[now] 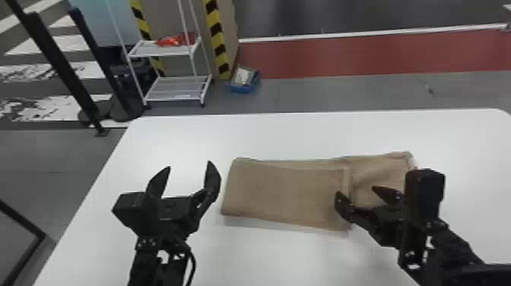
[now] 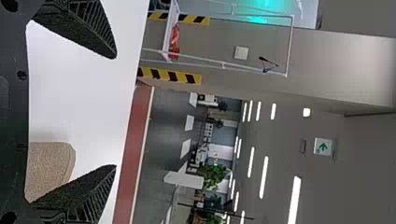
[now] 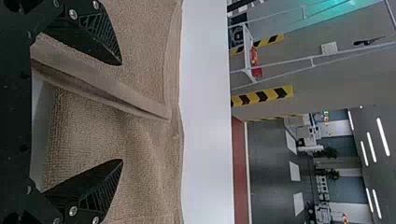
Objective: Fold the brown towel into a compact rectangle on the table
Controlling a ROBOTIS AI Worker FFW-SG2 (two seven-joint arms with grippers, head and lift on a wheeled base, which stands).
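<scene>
The brown towel (image 1: pixel 285 194) lies partly folded on the white table (image 1: pixel 266 258). The left gripper (image 1: pixel 189 165) stands wide open and empty just left of it. The right gripper (image 1: pixel 355 190), also spread wide and empty, is over its right part, the folded layer's edge running between the fingers; contact I cannot tell.
</scene>
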